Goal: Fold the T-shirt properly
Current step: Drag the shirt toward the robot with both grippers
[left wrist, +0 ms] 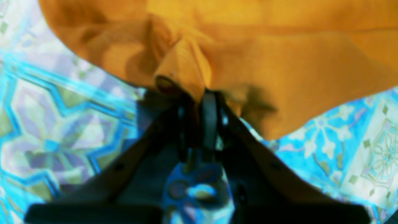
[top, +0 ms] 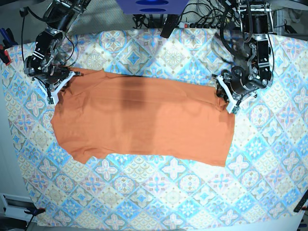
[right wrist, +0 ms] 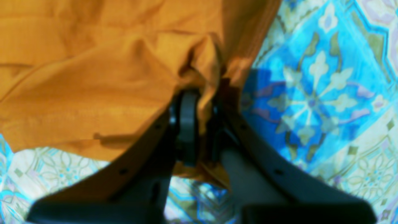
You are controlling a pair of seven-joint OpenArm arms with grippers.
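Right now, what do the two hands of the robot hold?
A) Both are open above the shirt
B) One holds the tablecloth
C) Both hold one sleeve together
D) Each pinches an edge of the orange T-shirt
D: the left hand and right hand each have T-shirt fabric bunched between closed fingers, at opposite ends.

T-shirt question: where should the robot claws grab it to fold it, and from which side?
Best at the two far corners of the T-shirt, each claw coming in from its own outer side. The shirt lies flat and wide, so its far edge lifts evenly from both ends. The left claw and right claw are shut on bunched cloth there, over the tablecloth.
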